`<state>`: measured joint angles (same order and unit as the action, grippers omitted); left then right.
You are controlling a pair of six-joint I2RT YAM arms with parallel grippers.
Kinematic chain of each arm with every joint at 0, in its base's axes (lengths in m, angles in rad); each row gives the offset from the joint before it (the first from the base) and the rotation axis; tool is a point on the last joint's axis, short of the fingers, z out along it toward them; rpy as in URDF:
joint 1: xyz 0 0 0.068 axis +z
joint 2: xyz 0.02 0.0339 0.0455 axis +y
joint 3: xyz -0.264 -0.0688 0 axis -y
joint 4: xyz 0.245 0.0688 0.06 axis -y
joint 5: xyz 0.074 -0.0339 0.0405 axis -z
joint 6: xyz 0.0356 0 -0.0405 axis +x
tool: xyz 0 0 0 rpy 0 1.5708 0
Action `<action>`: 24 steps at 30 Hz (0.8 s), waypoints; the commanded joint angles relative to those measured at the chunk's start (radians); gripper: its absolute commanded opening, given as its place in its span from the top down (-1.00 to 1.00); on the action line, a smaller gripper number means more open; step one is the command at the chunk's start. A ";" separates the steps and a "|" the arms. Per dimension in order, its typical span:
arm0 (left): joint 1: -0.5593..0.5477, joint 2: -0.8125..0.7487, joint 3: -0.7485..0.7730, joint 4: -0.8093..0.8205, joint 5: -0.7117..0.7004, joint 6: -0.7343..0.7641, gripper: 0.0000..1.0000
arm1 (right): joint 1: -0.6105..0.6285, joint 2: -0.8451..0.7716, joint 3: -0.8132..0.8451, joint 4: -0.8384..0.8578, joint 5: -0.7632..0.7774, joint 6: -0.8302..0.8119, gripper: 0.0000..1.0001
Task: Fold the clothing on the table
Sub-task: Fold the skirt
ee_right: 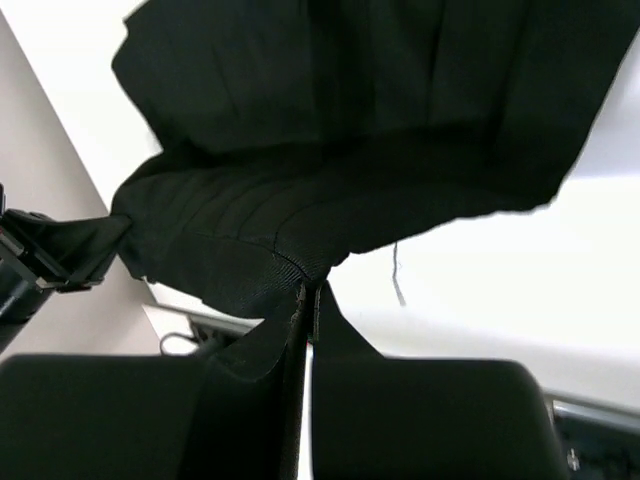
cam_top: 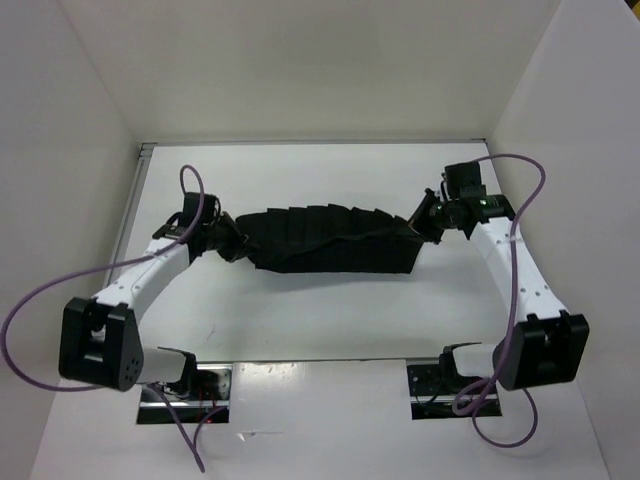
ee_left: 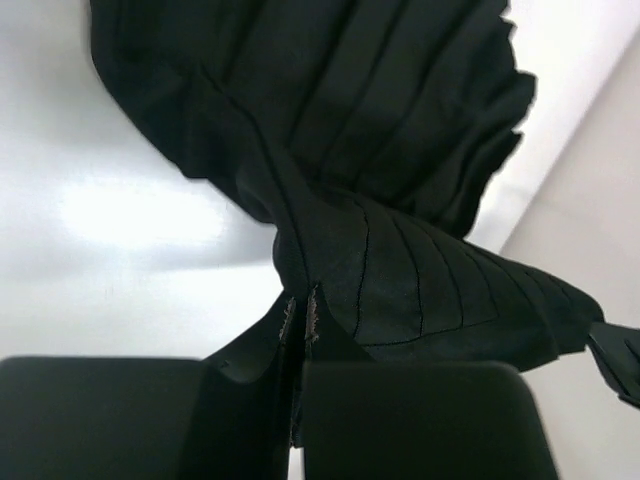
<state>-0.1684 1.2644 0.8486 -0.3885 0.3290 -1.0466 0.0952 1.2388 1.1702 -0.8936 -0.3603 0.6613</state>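
The table (cam_top: 320, 320) is a flat white top that fills the middle of the top external view, with a thin metal edge (cam_top: 135, 210) running down its left side. Plain white walls close it in: a back wall (cam_top: 300, 70) across the top of the frame, a left wall (cam_top: 60, 150) and a right wall (cam_top: 585, 120). Along the bottom of the frame, two dark mounting plates (cam_top: 185, 395) sit at the near edge of the table. The left arm (cam_top: 140, 275) reaches up from the lower left and the right arm (cam_top: 510, 260) from the lower right, and each trails a looping purple cable (cam_top: 30, 310). The clothing (cam_top: 330, 240), a black pleated garment, is stretched as a wide band across the centre of the frame, between the two grippers. Its ridges fan along the upper edge. Whether its lower edge touches the table cannot be told from above. The left gripper (cam_top: 232, 243) holds the band's left end. In the left wrist view its fingers (ee_left: 400, 420) are pressed together on a bunched fold, and the clothing (ee_left: 380, 150) spreads away toward the top of the frame over the white surface. The right gripper (cam_top: 425, 222) holds the right end. In the right wrist view its fingers (ee_right: 430, 420) likewise pinch a narrow fold of the clothing (ee_right: 350, 120), which widens toward the top of that frame.
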 commanded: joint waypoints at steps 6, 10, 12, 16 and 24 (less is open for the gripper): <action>0.027 0.363 0.283 0.138 -0.048 0.031 1.00 | -0.034 0.299 0.126 0.258 0.066 -0.014 1.00; 0.027 0.582 0.400 0.151 -0.048 0.022 1.00 | -0.034 0.457 0.196 0.349 0.083 -0.005 1.00; 0.038 0.647 0.435 0.196 -0.024 -0.016 0.58 | -0.045 0.545 0.258 0.428 0.072 -0.005 0.90; 0.070 0.727 0.468 0.400 0.073 -0.156 -0.46 | -0.064 0.610 0.379 0.536 0.113 -0.014 -0.11; 0.079 0.468 0.485 0.303 -0.077 -0.070 -0.78 | 0.011 0.427 0.402 0.372 0.236 -0.100 -0.36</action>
<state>-0.0887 1.8801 1.3075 -0.0818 0.3038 -1.1702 0.0578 1.7741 1.5375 -0.4625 -0.1894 0.6128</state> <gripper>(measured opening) 0.889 0.678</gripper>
